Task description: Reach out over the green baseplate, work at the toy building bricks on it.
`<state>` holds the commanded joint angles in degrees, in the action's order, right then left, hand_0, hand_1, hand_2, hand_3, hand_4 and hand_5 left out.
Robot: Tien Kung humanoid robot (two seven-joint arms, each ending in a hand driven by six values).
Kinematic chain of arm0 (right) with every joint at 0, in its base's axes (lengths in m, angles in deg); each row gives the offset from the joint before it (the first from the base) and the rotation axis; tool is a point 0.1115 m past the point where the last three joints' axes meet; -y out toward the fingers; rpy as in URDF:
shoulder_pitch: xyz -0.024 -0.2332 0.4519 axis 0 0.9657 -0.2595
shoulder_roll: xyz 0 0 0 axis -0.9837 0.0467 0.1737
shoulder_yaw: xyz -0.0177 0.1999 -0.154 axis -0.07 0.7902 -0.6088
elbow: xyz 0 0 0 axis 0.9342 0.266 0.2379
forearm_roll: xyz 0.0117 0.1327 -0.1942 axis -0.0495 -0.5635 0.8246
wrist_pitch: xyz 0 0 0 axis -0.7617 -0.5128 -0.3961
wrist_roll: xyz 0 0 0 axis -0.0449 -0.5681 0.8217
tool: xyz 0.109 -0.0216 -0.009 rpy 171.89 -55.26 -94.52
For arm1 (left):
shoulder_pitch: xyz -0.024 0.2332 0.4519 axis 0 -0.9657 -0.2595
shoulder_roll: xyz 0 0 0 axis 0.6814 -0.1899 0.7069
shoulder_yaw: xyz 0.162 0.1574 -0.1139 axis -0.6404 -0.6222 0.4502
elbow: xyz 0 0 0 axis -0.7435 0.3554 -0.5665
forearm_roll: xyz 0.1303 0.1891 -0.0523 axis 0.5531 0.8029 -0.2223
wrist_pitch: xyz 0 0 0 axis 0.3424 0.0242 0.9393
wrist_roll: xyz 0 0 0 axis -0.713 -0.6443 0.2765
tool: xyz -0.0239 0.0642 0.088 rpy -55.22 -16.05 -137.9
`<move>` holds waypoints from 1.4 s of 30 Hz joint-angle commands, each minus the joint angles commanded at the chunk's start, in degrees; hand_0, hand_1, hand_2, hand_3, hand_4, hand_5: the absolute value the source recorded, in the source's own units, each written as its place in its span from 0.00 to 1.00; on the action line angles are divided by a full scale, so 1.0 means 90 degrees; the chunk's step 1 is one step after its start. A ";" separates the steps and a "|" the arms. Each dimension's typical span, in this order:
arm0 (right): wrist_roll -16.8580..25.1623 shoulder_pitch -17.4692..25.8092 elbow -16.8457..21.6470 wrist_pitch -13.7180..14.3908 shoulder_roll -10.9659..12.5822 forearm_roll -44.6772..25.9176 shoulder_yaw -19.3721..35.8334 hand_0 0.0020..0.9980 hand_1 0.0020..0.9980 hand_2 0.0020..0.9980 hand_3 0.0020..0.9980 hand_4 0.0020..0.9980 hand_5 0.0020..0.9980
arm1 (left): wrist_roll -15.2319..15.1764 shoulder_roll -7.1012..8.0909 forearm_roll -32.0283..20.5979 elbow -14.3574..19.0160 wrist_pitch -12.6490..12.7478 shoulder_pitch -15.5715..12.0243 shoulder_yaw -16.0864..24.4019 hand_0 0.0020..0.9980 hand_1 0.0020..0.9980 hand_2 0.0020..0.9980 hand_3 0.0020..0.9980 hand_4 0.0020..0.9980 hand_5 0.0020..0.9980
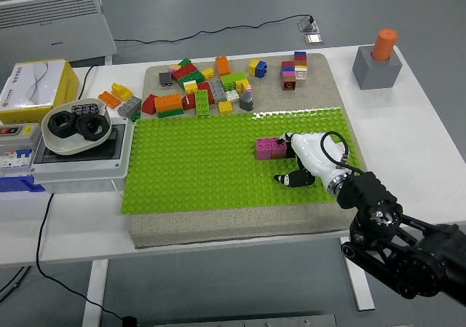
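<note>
The right hand (297, 161) reaches in over the green baseplate (196, 167) from the lower right, its fingers touching the right end of the pink bricks (271, 148) — whether they grip the bricks cannot be told. The bricks sit right of the baseplate's middle — loose bricks (200, 87) lie beyond its far edge

No text can be read. The yellow box (36, 90) at the table's left edge carries a round logo and small print, too blurred to make out.
</note>
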<state>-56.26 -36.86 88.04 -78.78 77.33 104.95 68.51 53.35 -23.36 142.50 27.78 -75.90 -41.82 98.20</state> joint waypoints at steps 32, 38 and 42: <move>0.0422 0.0139 0.0665 0.0784 0.0160 -0.0190 0.0435 0.03 0.03 0.17 0.67 0.88 0.35 | -0.0007 0.0007 -0.0052 0.0000 0.0011 -0.0005 -0.0030 0.73 0.62 0.52 0.69 0.75 0.73; 0.1115 0.0678 0.0864 0.1536 0.0263 -0.1132 0.0558 0.04 0.04 0.17 0.67 0.87 0.35 | -0.0015 -0.0029 -0.0054 0.0000 0.0022 -0.0007 -0.0071 0.73 0.62 0.52 0.69 0.75 0.73; 0.1662 0.1261 0.1220 0.1892 0.0373 -0.1821 0.1047 0.08 0.07 0.20 0.67 0.81 0.34 | -0.0035 -0.0068 -0.0172 0.0000 0.0051 -0.0039 -0.0141 0.73 0.62 0.53 0.69 0.75 0.73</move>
<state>-41.31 -25.51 99.02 -61.75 80.69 88.57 77.93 53.04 -23.97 140.95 27.78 -75.44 -42.17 96.94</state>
